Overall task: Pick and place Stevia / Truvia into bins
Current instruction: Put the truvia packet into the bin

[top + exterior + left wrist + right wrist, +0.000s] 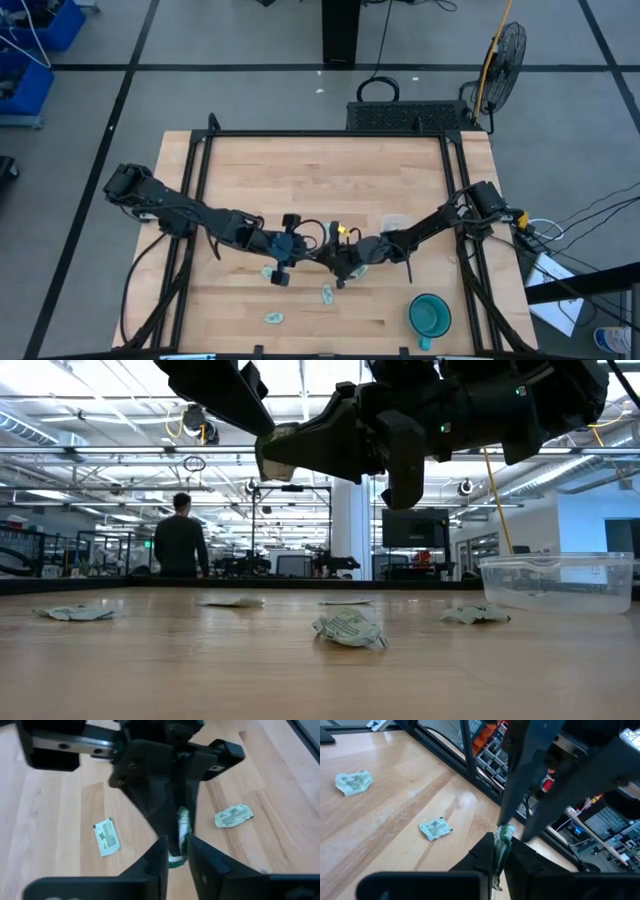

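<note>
Both grippers meet above the middle of the table, lifted off the wood, with one pale green and white Stevia packet (pixel 181 831). My left gripper (pixel 300 250) and my right gripper (pixel 335 258) point at each other, only the right one shut on that packet. Other packets lie flat on the table: one (pixel 273 318) near the front edge, one (pixel 327 293) just in front of the grippers, and one more (pixel 106 836) (pixel 233 816) under each gripper. The clear bin (pixel 396 222) stands on the table behind the right gripper. My left gripper has the packet's lower end (pixel 176 856) between its two slightly open fingers, coming at a slant from the table's left; the packet stands on edge, clear of the table. My right gripper pinches the same packet (pixel 500 847) between its fingers from the table's right; the packet's far end (pixel 507 831) reaches the left gripper's fingertips.
A teal cup (pixel 430 315) stands near the table's front right corner. In the low view several crumpled packets (pixel 350 628) lie across the table and the clear bin (pixel 555 580) is at the right. A person stands far off in the room behind.
</note>
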Controlling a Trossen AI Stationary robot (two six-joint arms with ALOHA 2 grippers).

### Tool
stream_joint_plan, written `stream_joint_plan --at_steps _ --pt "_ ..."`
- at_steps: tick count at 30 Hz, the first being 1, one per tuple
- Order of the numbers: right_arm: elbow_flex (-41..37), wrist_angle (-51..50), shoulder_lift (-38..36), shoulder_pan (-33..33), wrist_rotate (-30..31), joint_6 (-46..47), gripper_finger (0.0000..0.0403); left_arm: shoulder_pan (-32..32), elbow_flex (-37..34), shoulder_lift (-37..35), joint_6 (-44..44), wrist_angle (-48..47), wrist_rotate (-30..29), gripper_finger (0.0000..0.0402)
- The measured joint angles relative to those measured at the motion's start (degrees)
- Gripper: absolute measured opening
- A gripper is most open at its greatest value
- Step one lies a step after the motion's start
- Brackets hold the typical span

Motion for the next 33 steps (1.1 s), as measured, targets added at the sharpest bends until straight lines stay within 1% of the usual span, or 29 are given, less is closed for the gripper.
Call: stream_joint_plan --at_steps 2,4,7,9,11,15,17,18,20,22,24,27,29,30,33 --pt "0.00 -0.01 -0.02 0.00 0.25 0.00 0.0015 0.00 0.00 0.00 -0.02 0.00 -0.86 0.0099" --pt "0.00 -0.04 -0.01 0.00 2.45 0.01 0.0010 0.00 0.00 0.00 0.00 -0.02 -1.96 0.0114" --pt "0.00 -1.55 -0.22 0.01 9.57 -0.60 0.0003 0.00 0.00 0.00 -0.01 -0.02 -3.14 0.0130" --pt "-0.04 -5.34 -1.23 0.48 17.37 -2.75 0.0003 0.00 0.00 0.00 -0.01 -0.05 -4.07 0.0137" --pt "-0.07 -10.13 -3.18 1.31 27.05 -4.89 0.0003 0.00 0.00 0.00 -0.07 -0.19 -5.13 0.0140" --pt "-0.07 -21.20 -9.45 4.09 45.79 -5.37 0.0003 0.00 0.02 0.00 -0.27 -1.41 -5.88 0.0140" --pt "-0.07 -28.08 -13.56 5.99 53.62 -0.90 0.0003 0.00 0.02 0.00 -0.29 -1.95 -5.92 0.0140" --pt "-0.07 -31.60 -15.75 7.03 56.48 2.47 0.0003 0.00 0.02 0.00 -0.31 -2.20 -5.92 0.0140" --pt "-0.07 -39.06 -20.29 9.28 59.55 10.51 0.0003 0.00 0.02 0.00 -0.33 -2.69 -5.92 0.0140" --pt "-0.07 -47.15 -24.62 11.51 58.89 20.11 0.0003 0.00 0.02 0.00 -0.50 -3.52 -5.90 0.0140" --pt "-0.07 -55.97 -28.45 13.16 52.81 30.27 0.0003 0.00 0.02 0.00 -1.28 -4.25 -5.90 0.0140" --pt "-0.07 -70.07 -33.42 14.06 39.82 48.73 0.0002 0.00 0.02 0.00 -2.26 -4.85 -5.90 0.0140" --pt "-0.07 -80.06 -35.43 13.80 32.84 60.56 0.0002 0.00 0.02 0.00 -2.54 -4.90 -5.90 0.0140" --pt "-0.07 -85.23 -35.91 13.55 30.38 65.87 0.0002 0.00 0.02 0.00 -2.58 -4.87 -5.90 0.0140" --pt "-0.09 -100.03 -36.26 12.84 25.87 79.91 0.0002 0.00 0.02 -0.01 -2.60 -4.87 -5.90 0.0140"
